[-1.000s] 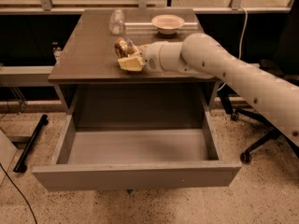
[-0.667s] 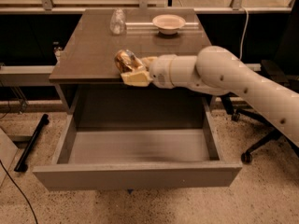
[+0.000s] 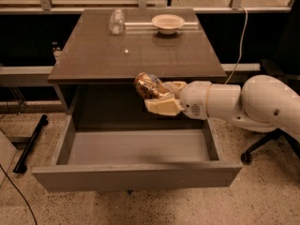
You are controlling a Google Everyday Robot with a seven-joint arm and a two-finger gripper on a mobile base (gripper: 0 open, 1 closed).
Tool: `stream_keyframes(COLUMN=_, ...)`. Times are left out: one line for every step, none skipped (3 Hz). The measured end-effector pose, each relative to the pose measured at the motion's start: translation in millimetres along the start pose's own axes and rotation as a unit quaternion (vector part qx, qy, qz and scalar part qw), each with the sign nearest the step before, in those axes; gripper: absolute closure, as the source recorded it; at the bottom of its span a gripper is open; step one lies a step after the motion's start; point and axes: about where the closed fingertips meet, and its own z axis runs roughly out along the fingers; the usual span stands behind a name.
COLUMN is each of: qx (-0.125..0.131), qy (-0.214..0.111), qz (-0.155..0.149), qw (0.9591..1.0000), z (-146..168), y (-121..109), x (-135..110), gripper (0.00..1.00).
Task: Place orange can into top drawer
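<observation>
My gripper (image 3: 157, 96) is shut on the orange can (image 3: 149, 86), a mottled brown-orange cylinder lying tilted between the pale fingers (image 3: 164, 107). It hangs in the air just in front of the brown cabinet top's front edge, above the back part of the top drawer (image 3: 136, 172). The grey drawer is pulled fully open and its floor shows nothing inside. My white arm comes in from the right.
A clear plastic bottle (image 3: 116, 21) and a white bowl (image 3: 168, 22) stand at the back of the brown cabinet top (image 3: 136, 50). An office chair base (image 3: 262, 149) is at the right. A black bar (image 3: 30, 144) lies on the floor at the left.
My gripper has carried the orange can off the cabinet top, forward past the front edge, so it now hangs over the open drawer.
</observation>
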Motion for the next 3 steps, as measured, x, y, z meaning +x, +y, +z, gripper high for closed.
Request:
stream_keyframes(qx=0.016, qy=-0.001, qz=0.007, qw=0.9999, z=-21.3, y=-5.6, x=7.1, gripper=1.00)
stream_keyframes(qx=0.015, qy=-0.001, qz=0.007, qw=0.9999, z=-21.3, y=-5.6, x=7.1, gripper=1.00)
stream_keyframes(qx=0.018, qy=0.025, qz=0.003, qw=0.9995, z=-8.8, y=-6.0, x=15.2, gripper=1.00)
